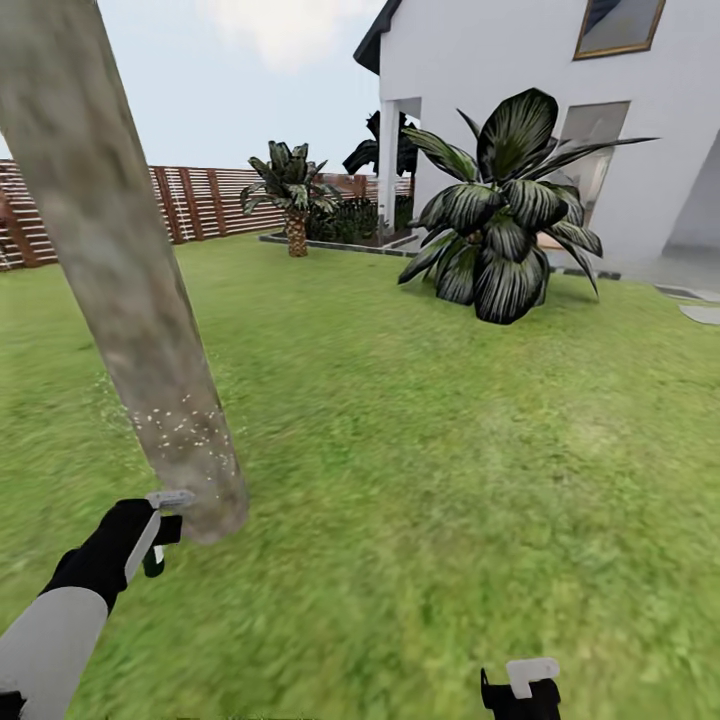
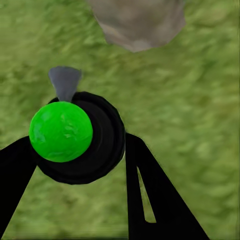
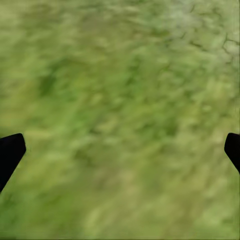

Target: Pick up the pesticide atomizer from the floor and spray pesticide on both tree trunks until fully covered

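- Right now the left gripper (image 1: pixel 158 530) has its fingers clamped on the pesticide atomizer (image 2: pixel 61 131), held low just beside the foot of the tree trunk (image 1: pixel 120 280), nozzle toward the bark.
- Pale specks show on the trunk's lower part alone; if the aim is kept this low, the bark above could be left bare.
- Bottle and trunk look nearly touching, so a bump might shift the bottle in the grip.
- Away from the trunk, the right gripper (image 3: pixel 120 150) hangs over the lawn (image 1: pixel 450 480), fingers wide apart.

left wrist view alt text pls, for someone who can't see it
The left gripper holds the spray bottle, seen end-on as a bright green disc in a black ring between its black fingers. Beyond lie blurred grass and the base of the tree trunk.
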Tool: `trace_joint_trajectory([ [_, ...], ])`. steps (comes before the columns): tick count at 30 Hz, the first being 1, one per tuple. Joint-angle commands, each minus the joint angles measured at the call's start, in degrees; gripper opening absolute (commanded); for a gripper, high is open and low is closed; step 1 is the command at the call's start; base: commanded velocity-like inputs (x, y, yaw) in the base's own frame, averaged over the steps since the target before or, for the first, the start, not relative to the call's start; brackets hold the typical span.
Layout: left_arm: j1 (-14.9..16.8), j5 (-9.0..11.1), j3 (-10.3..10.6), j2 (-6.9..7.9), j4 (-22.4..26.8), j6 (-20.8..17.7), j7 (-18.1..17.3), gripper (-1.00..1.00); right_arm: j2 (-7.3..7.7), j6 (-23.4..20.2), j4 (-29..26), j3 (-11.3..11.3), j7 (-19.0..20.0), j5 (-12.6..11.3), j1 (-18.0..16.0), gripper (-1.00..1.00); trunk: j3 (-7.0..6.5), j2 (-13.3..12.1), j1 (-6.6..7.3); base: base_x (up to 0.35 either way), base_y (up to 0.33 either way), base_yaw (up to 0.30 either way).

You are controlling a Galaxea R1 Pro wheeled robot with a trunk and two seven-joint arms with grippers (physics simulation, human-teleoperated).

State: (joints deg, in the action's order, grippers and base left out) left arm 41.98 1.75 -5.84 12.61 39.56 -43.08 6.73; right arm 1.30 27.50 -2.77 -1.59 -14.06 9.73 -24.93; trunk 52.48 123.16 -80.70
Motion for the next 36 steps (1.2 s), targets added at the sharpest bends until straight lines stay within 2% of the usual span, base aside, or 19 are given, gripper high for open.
trace_joint_trajectory([
  [1,0.03,0.17,-0.07,-0.09,0.04,-0.25,0.21,-1.00,-0.01,0.01,0.05,-0.16,-0.53,0.56,-0.03,1.00,0.05,0.02,0.01,0.000,0.000,0.277],
  [3,0.03,0.17,-0.08,-1.10,-0.44,-0.08,0.14,-1.00,0.01,0.01,0.05,-0.13,-0.53,0.56,-0.03,1.00,0.05,0.02,0.01,0.000,0.000,0.277],
  [6,0.03,-0.24,0.07,-1.63,-1.91,0.00,0.12,-1.00,0.02,0.01,0.05,-0.14,-0.53,0.56,-0.03,1.00,0.05,0.02,0.01,0.000,0.000,0.276],
  [12,0.03,-0.58,0.12,-1.62,-2.46,3.08,0.10,-1.00,0.02,0.01,0.05,-0.09,-0.54,0.56,-0.03,1.00,0.05,0.02,0.01,0.000,-0.023,0.144],
  [28,0.03,-0.68,0.21,-1.62,-2.47,3.27,0.12,-1.00,0.02,0.01,0.05,-0.08,-0.60,0.56,-0.03,1.00,0.05,0.02,0.01,0.126,-0.259,0.001],
  [36,-0.46,-0.70,0.12,-1.14,-2.41,3.27,0.21,-1.00,0.10,0.01,0.04,-0.08,-0.61,0.56,-0.03,1.00,0.05,0.02,0.01,-0.047,-0.262,0.000],
])
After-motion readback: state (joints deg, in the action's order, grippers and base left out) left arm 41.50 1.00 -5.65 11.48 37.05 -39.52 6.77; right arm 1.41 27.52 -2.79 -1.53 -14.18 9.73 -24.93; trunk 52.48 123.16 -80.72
